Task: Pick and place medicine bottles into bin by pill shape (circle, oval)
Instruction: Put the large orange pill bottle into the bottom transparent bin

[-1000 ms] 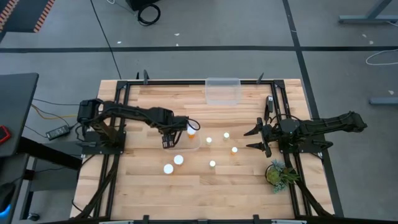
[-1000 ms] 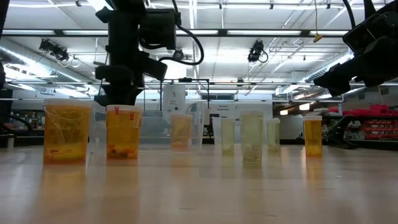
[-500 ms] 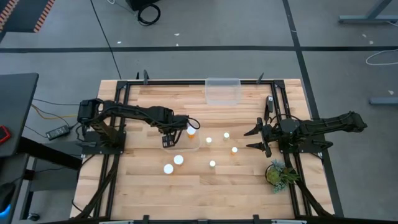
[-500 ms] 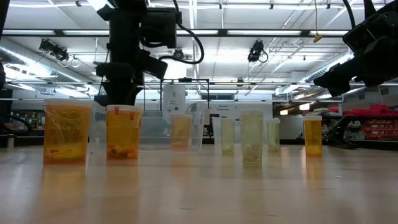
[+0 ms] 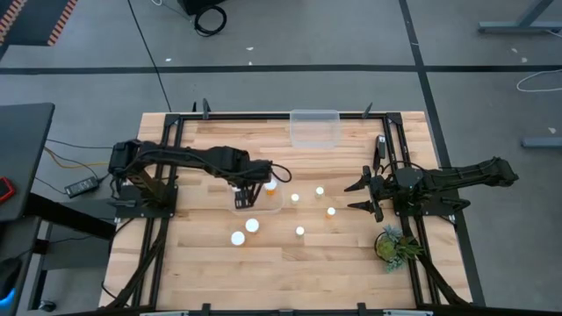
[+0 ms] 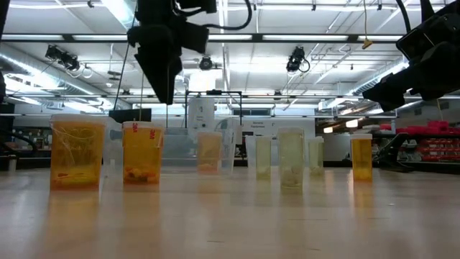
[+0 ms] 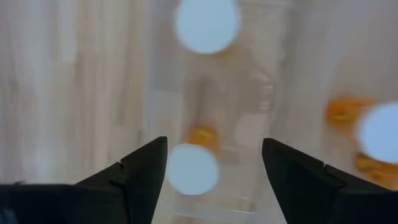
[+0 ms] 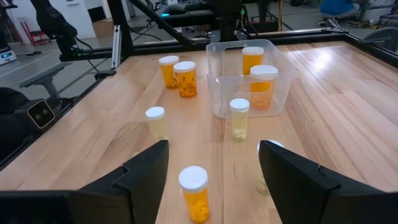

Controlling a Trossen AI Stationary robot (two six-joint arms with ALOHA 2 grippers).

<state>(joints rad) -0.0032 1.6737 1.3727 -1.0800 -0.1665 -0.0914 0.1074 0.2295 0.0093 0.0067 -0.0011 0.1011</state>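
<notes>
Several white-capped amber medicine bottles stand upright on the wooden table (image 5: pixel 211 254): two larger ones (image 5: pixel 252 226) (image 5: pixel 237 238) near the front and smaller ones (image 5: pixel 295 197) (image 5: pixel 320 190) (image 5: pixel 331 211) (image 5: pixel 299 231) in the middle. A clear bin (image 5: pixel 263 207) (image 8: pixel 249 99) holds two bottles (image 8: pixel 253 59) (image 8: pixel 263 84). My left gripper (image 5: pixel 246 193) (image 7: pixel 214 162) hangs open and empty above that bin, with white caps (image 7: pixel 193 168) (image 7: pixel 206 18) below it. My right gripper (image 5: pixel 356 196) (image 8: pixel 213 168) is open and empty at the table's right.
A second clear bin (image 5: pixel 314 128) stands at the table's far edge. A small green plant (image 5: pixel 392 246) sits at the front right, close to my right arm. Black frame rails (image 5: pixel 167 158) run along the table's sides. Bare wood lies at the front.
My left gripper has risen straight up from the clear bin and gone a little toward the table's far-right, empty. The bottles in the bin stay standing. My right arm has kept still.
</notes>
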